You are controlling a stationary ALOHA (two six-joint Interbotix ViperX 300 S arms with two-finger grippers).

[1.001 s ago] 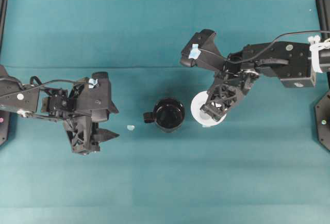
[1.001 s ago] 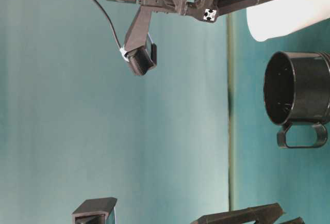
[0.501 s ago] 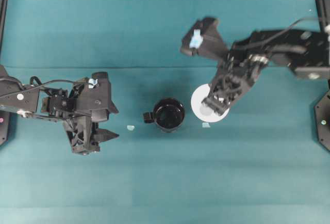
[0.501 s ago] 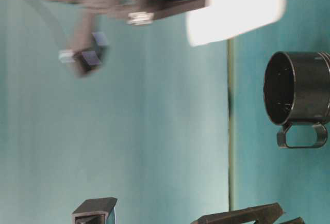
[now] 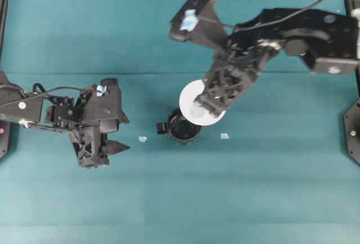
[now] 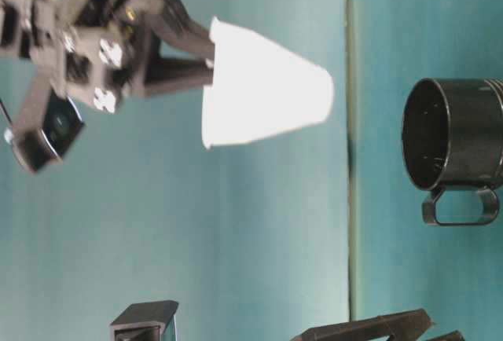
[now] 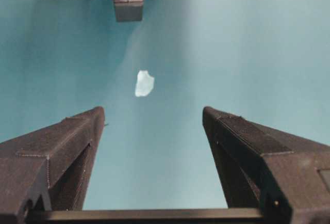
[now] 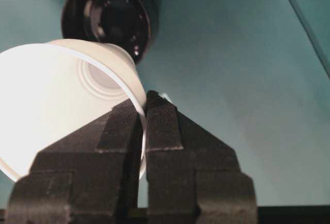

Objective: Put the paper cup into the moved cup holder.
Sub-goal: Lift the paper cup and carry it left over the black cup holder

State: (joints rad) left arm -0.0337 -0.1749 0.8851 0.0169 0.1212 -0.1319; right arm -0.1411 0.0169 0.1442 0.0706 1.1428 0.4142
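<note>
The white paper cup (image 5: 189,94) hangs in the air, base down, with my right gripper (image 5: 203,107) shut on its rim wall. One finger is inside the cup and one outside (image 8: 163,121). From overhead the cup overlaps the back right rim of the black cup holder (image 5: 181,132). The table-level view shows the cup (image 6: 263,86) well above the holder (image 6: 452,133), offset to one side. The holder stands upright with its handle toward my left gripper (image 5: 122,133). That gripper rests open and empty (image 7: 152,113) to the holder's left.
A small white scrap (image 5: 143,139) lies between the left gripper and the holder's handle (image 7: 128,4). Another scrap (image 5: 224,136) lies to the holder's right. Black frame posts (image 5: 352,126) stand at the table's side edges. Teal cloth covers the table.
The right arm has lifted the paper cup off the table and carried it left, so that it now overlaps the cup holder. The left arm and the holder have not moved.
</note>
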